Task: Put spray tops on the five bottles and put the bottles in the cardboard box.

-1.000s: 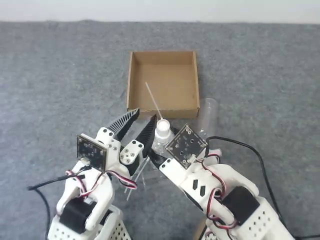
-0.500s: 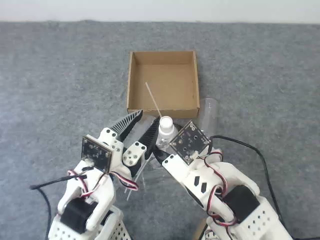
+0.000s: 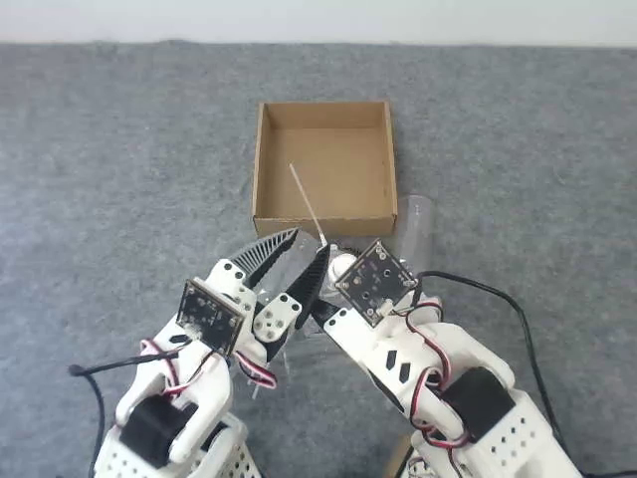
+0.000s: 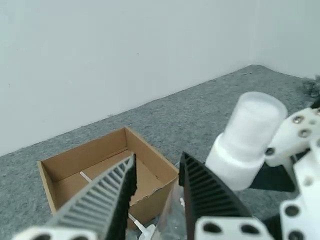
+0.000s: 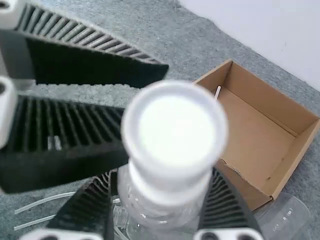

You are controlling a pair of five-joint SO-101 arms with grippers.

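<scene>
Your right gripper (image 5: 160,202) is clamped on the clear plastic bottle with the white round top (image 3: 341,266). It grips the bottle's neck below the white top, one ribbed black finger on each side. The bottle is held off the grey felt-covered table (image 3: 119,149), near the table's middle and just short of the near wall of the open brown cardboard box (image 3: 269,164). In the right wrist view the white top faces the camera, with the clear neck under it.

Your left gripper (image 3: 311,241) has its jaws spread apart and holds nothing. Its two ribbed black fingers (image 4: 112,187) point toward the box. The finger nearer the bottle sits just beside the white top, but you cannot tell from these views whether it touches. In the left wrist view the top shows beside that finger, with the box beyond the gap between the jaws.

The box sits toward the far edge of the table, about midway between the left and right edges. A thin white tube (image 3: 302,189) lies slanted in it, and its near end crosses the near wall toward the held bottle.

A second clear plastic bottle (image 3: 413,227), with no top on it, lies on the table just beside the box's near right corner. Thin clear tubes (image 5: 35,202) lie on the table under the two arms, toward the near edge.
</scene>
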